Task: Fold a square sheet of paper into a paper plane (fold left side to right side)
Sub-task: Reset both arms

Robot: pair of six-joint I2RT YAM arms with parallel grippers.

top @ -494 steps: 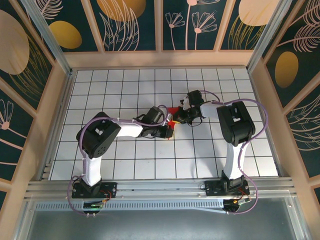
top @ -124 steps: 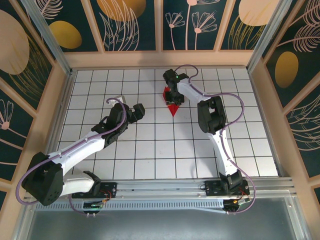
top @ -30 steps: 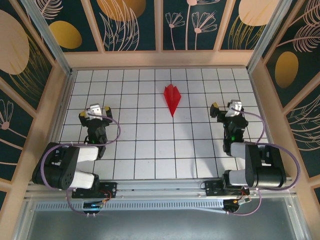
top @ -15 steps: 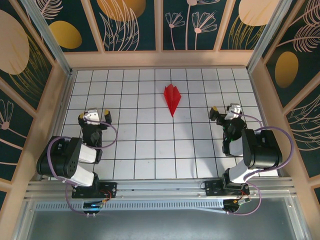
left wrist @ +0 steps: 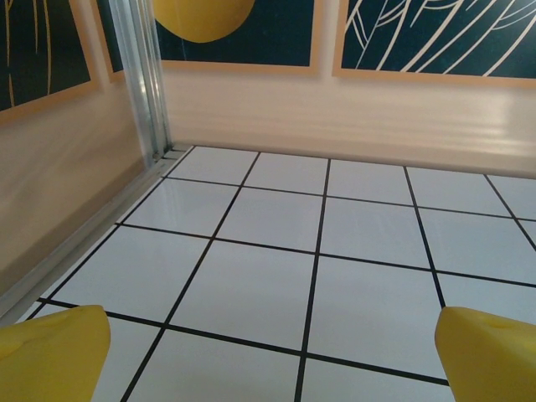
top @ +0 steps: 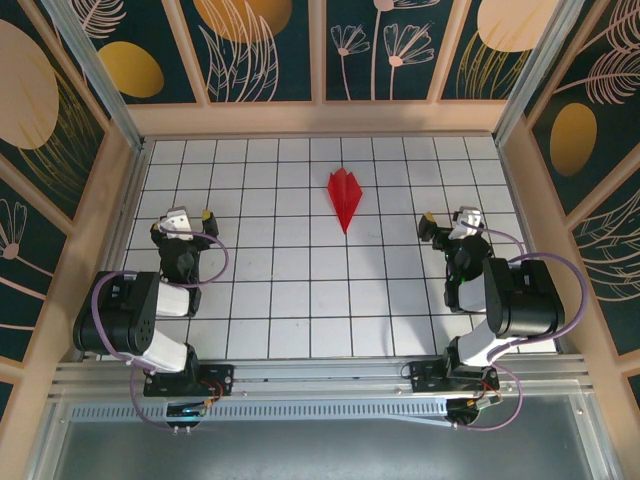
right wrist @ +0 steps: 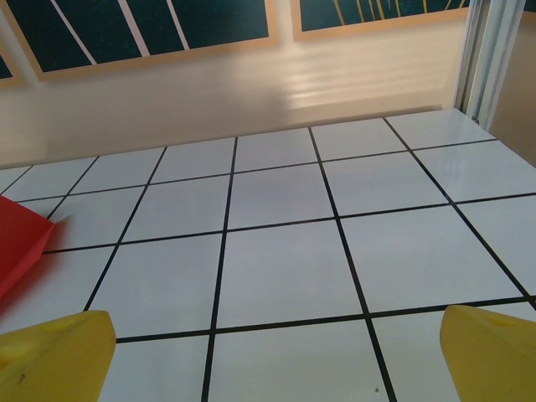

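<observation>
The paper plane (top: 344, 198), a slim red dart, lies flat on the gridded table (top: 300, 290). It is ahead of both pairs of fingers and between them, well apart from each. The left gripper (top: 182, 220) and the right gripper (top: 449, 220) stand wide open, holding nothing.

White gridded table (top: 300, 300) — dark floral walls (top: 270, 45).

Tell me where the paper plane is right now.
In the top view the paper plane lies on the table, far centre, tip toward the near edge, between and beyond the open left gripper and open right gripper, touching neither.
</observation>
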